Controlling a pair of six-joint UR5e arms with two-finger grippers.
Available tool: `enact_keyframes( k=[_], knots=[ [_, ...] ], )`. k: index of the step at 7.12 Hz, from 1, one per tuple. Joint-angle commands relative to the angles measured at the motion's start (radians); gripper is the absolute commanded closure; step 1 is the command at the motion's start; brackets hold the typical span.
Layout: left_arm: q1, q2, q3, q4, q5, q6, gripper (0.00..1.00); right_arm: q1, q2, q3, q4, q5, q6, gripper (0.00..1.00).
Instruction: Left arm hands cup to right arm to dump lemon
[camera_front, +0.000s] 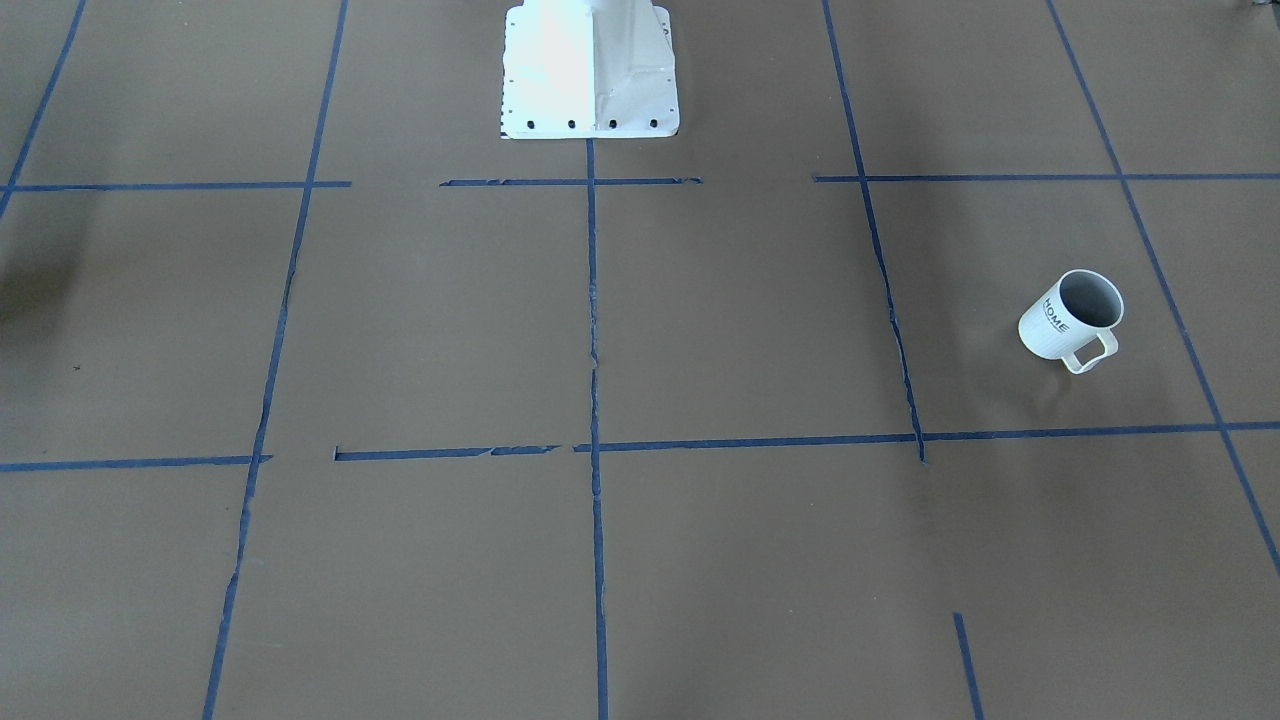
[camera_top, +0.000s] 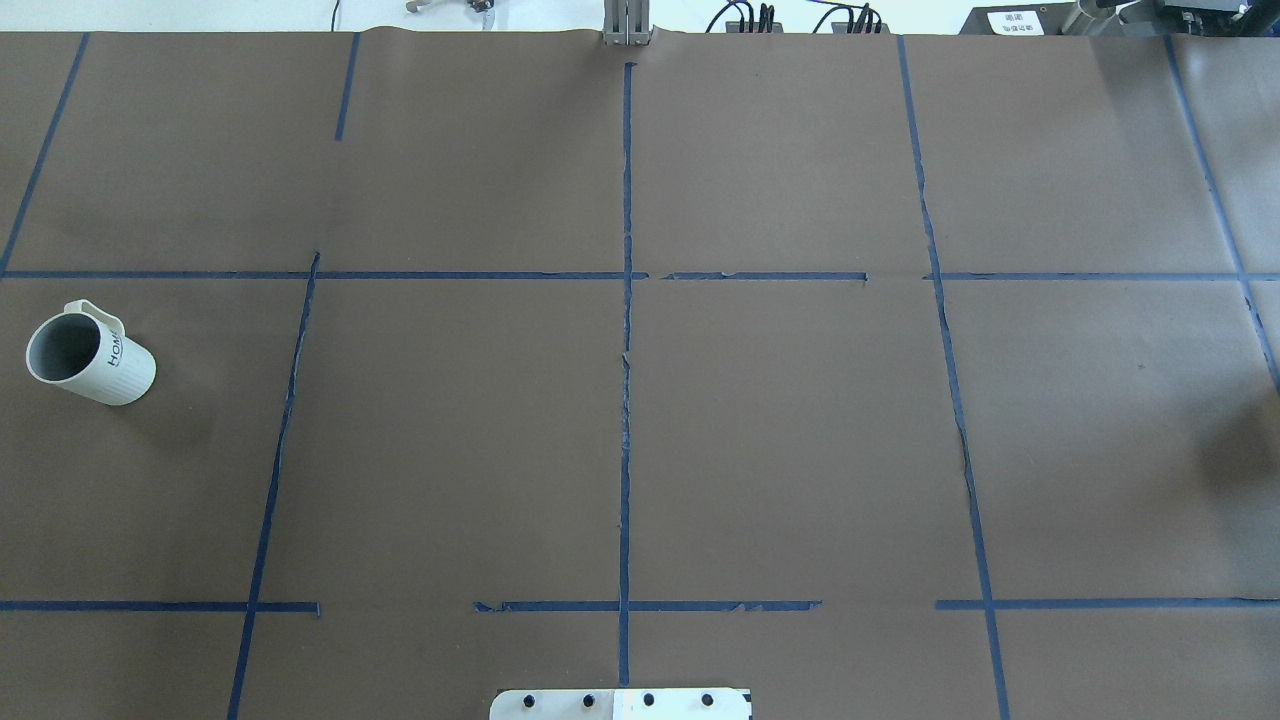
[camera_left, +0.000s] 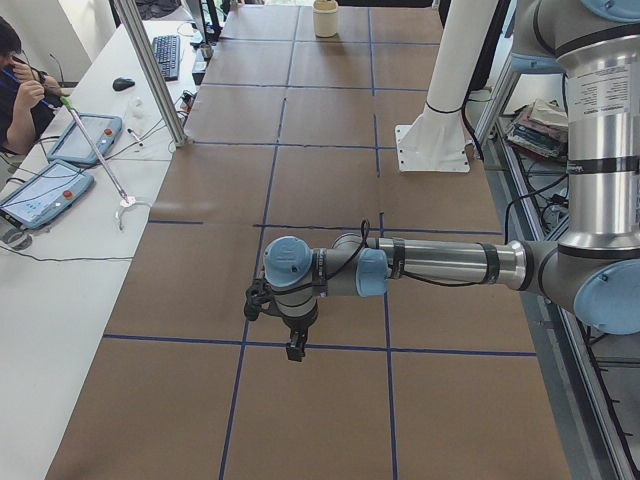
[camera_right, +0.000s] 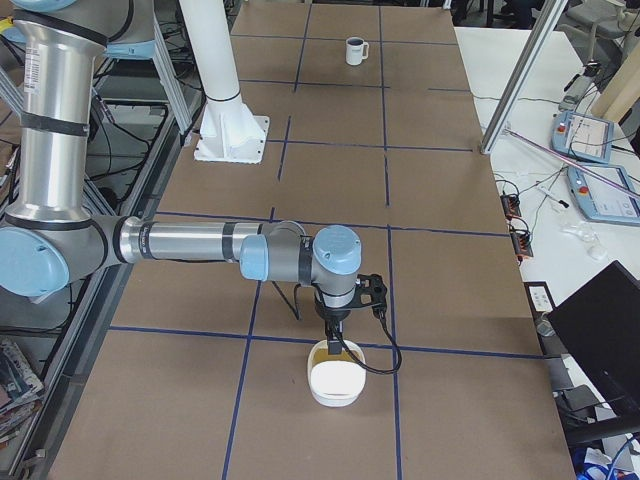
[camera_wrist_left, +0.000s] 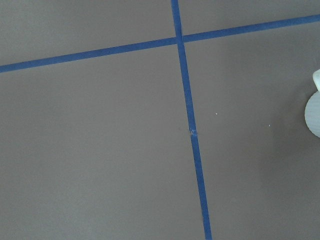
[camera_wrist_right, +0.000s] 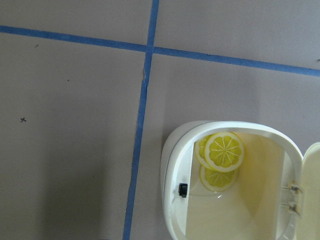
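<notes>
The cream-white cup (camera_top: 90, 355) with "HOME" lettering stands on the brown table at the robot's far left, also in the front view (camera_front: 1065, 320) and small at the far end of the right side view (camera_right: 354, 50). No lemon shows inside it. The left arm's gripper (camera_left: 296, 350) hangs low over the table in the left side view; I cannot tell if it is open. The right arm's gripper (camera_right: 333, 345) hangs just above a white container (camera_right: 333, 385); I cannot tell its state. Lemon slices (camera_wrist_right: 225, 151) lie in that container (camera_wrist_right: 172, 165).
The white robot base (camera_front: 590, 70) stands at the table's middle edge. Blue tape lines (camera_top: 625, 400) grid the brown table. A rounded white edge (camera_wrist_left: 314, 110) shows at the right of the left wrist view. Operator tables with tablets (camera_left: 45, 190) flank the far side.
</notes>
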Motion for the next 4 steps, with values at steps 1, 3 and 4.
enact_keyframes(
  k=[1, 3, 4],
  knots=[
    [0.0, 0.001, -0.002, 0.0, 0.001, -0.001, 0.0, 0.0, 0.0, -0.001, 0.0, 0.002, -0.001, 0.0],
    [0.0, 0.001, 0.0, 0.0, 0.001, 0.001, 0.0, -0.003, -0.002, -0.001, 0.006, 0.002, -0.001, 0.0],
    [0.0, 0.001, -0.002, 0.0, 0.001, 0.001, 0.0, -0.005, -0.002, -0.001, 0.006, 0.002, -0.001, 0.0]
  ],
)
